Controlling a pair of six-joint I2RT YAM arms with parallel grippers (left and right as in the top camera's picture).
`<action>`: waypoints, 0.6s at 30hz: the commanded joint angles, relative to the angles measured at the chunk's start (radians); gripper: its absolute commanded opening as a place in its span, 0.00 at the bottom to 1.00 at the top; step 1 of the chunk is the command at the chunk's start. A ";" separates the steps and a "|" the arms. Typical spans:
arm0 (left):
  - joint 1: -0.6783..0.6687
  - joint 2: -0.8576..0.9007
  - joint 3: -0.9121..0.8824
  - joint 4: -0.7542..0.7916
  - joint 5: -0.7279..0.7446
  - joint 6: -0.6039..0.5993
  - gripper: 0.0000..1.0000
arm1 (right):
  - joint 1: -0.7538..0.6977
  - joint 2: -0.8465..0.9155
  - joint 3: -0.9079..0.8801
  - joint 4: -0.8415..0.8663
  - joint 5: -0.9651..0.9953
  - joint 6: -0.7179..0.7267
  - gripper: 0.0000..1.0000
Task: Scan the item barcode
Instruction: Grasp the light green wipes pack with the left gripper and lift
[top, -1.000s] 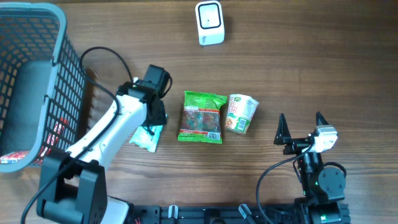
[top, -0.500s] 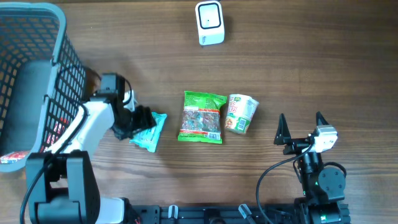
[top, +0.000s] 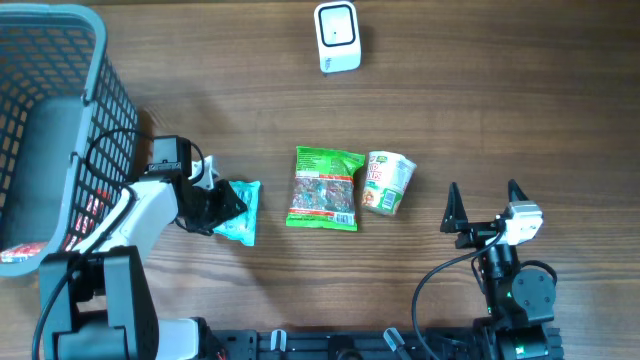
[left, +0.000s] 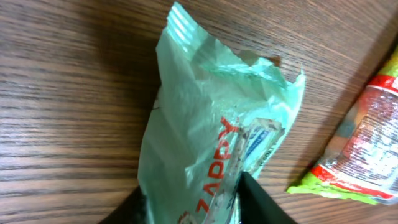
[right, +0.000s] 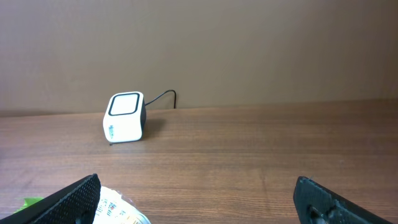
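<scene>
Surface: brown wood-grain counter, plain wall behind in the right wrist view.
Right hand: parked at the near edge, jaws spread wide, nothing held.
Left hand: clenched on the near-left edge of the teal pouch; film is seen pinched between the dark fingers.
Pouch position: left of the green snack bag, apart from it; lifted or resting cannot be told.
Scanner: far side of the counter, well apart from the pouch.
Done: pouch judged gripped.
Left: lift, carry to the scanner and barcode presentation are judged outstanding.
Long axis: roughly near-to-far in the overhead view, slightly tilted.
Pointing: crimped end is turned away from the hand; red-lettered face is up, no barcode is visible.
</scene>
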 joint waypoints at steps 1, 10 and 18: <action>0.005 -0.005 0.018 -0.056 -0.020 -0.036 0.13 | -0.004 -0.004 -0.001 0.003 -0.011 -0.003 1.00; -0.075 -0.186 0.241 -0.271 -0.452 -0.163 0.04 | -0.004 -0.004 -0.001 0.003 -0.011 -0.004 1.00; -0.407 -0.069 0.241 -0.387 -0.940 -0.396 0.04 | -0.004 -0.004 -0.001 0.003 -0.011 -0.003 1.00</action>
